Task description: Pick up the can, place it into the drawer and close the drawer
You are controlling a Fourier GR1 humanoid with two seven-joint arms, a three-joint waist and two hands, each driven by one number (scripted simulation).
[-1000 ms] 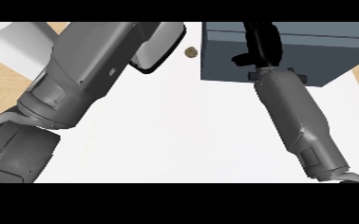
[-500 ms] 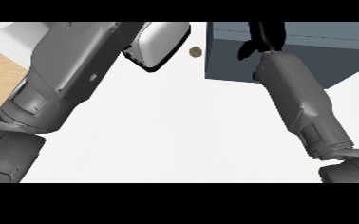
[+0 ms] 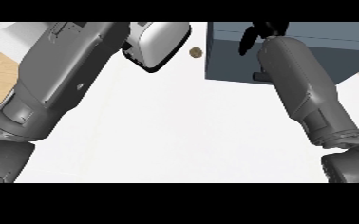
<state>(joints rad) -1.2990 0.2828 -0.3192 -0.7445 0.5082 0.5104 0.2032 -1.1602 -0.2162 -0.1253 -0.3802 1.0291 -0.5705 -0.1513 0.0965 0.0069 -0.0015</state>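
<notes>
Black right hand (image 3: 258,34) over blue-grey drawer (image 3: 231,52), finger state and can not discernible; left hand out of view.

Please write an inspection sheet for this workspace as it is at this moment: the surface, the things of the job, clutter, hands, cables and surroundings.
Surface: white counter top, bare between the forearms.
Job's things: blue-grey drawer unit at upper right with a small dark knob on its front; whether it is open cannot be told; no can seen.
Clutter: small brown round object left of the drawer unit.
Hands: right hand over the drawer unit, fingers unclear; left hand hidden by its forearm.
Cables: nothing seen.
Surroundings: wood strip at the left edge.
</notes>
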